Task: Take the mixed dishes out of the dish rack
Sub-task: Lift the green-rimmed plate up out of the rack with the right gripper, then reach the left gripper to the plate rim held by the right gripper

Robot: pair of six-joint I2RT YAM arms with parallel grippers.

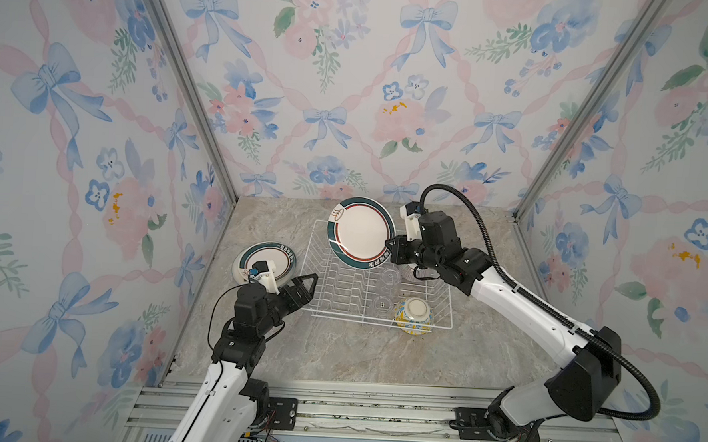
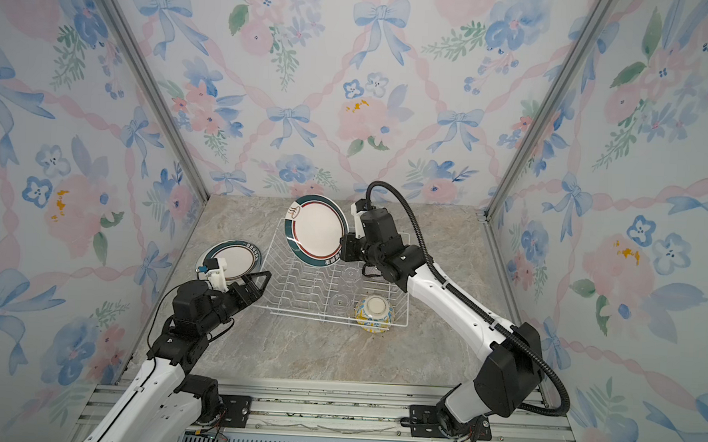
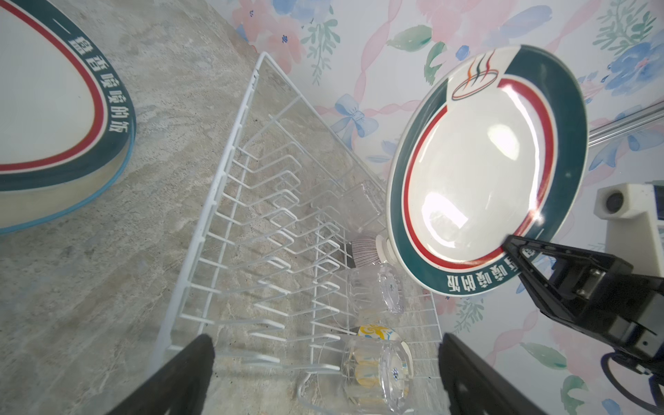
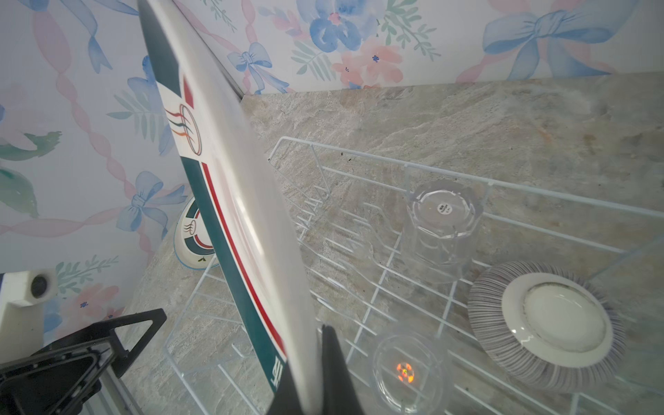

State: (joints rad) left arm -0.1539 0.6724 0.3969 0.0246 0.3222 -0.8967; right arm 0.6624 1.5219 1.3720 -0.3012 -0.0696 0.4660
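The right gripper is clamping the rim of a teal-rimmed plate, holding it upright above the rack near the bench's back edge. The left gripper is hovering with jaws apart at the rack's left side. I'd say the plate next needs lowering into the rack's slots.

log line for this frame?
right gripper: shut on teal-rim plate, over dish rack | left gripper: open, empty | in rack: glass cups, yellow-blue bowl, purple-striped bowl
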